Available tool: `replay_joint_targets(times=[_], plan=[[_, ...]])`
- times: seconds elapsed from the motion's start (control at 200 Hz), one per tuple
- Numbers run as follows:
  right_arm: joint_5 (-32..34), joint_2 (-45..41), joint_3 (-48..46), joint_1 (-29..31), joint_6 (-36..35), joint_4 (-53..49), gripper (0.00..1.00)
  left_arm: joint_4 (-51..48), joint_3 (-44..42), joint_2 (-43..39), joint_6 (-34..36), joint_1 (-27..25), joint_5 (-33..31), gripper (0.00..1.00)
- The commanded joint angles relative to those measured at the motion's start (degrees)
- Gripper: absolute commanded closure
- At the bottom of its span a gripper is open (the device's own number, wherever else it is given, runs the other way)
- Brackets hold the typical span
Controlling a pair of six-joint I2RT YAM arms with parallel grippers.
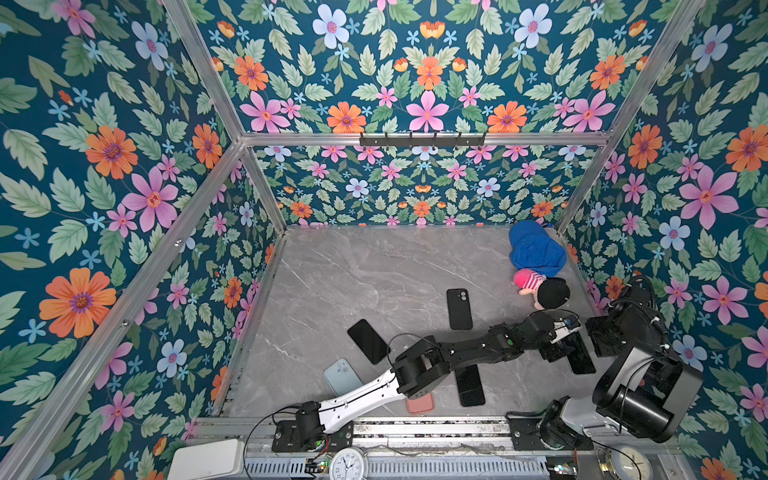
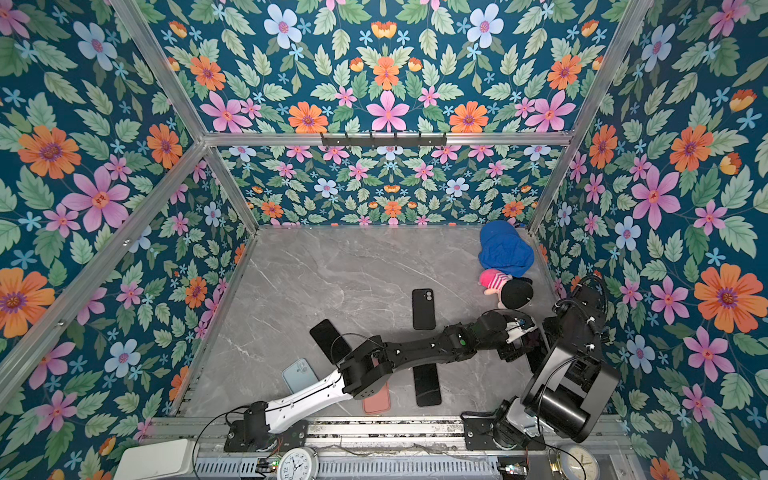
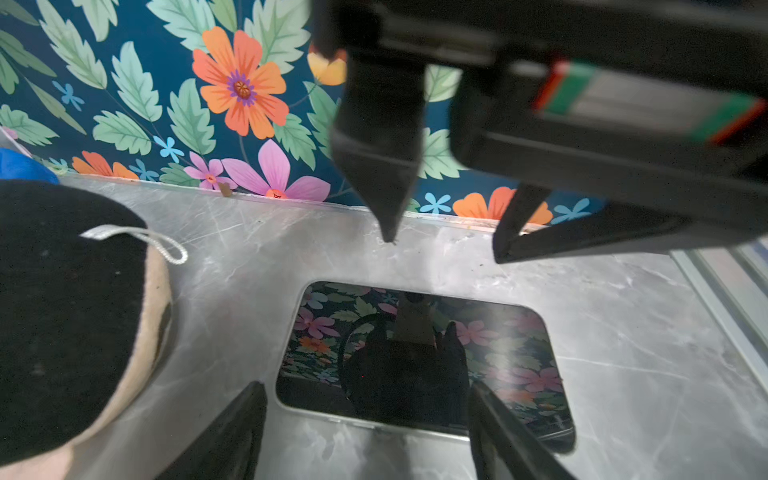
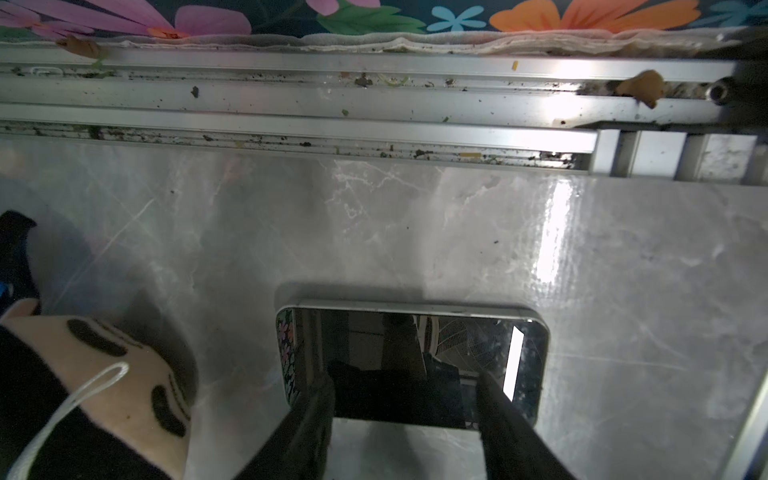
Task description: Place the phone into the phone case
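Top view: the black phone case [image 1: 459, 308] lies mid-table [image 1: 353, 270], contents unclear; the phone [image 1: 584, 359] lies far right under both arms.
Left wrist: the left pincer [image 3: 368, 384] is spread wide astride the phone, gripping nothing.
Right wrist: the right pincer [image 4: 406, 376] is parted over the phone, holding nothing.

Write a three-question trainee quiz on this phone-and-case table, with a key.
1. True or false: the left gripper and the right gripper are both over the same phone, with jaws apart.
2. What lies just behind the plush doll in the table's far right corner? A) a blue cloth B) a mug C) a book
3. Short answer: which arm stretches across the middle to the table's right side?

Key: 1 true; 2 A; 3 the left arm.
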Motion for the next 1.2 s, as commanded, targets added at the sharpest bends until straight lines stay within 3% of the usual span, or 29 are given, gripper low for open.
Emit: replay_joint_targets(times=[0.0,0.335,0.555,0.765,1.015,1.195], plan=[[0.6,1.2,1.2,0.2,1.3,-3.3,0.44,1.5,0.5,0.3,1.9,-1.0,-1.7,0.23],[-2.4,2.4,-0.5,1.0,2.1,-2.4,0.44,-10.1,0.3,0.6,1.9,-1.1,-5.1,0.24],[-0.1,2.9,0.0,1.7,3.0,-3.8,0.44,-15.6,0.2,-0.2,1.2,-1.0,-7.2,0.24],[4.0,4.0,3.2,1.8,11.3,-9.5,0.44,-16.8,-2.4,-2.9,-1.1,-0.6,-5.8,0.22],[0.7,6.1,3.3,1.8,19.8,-10.8,0.43,-16.7,-6.3,-7.2,-1.8,-0.1,-4.3,0.20],[3.1,3.5,3.7,1.3,26.4,-12.7,0.27,-15.3,-12.3,-11.7,-2.9,0.7,-2.9,0.20]])
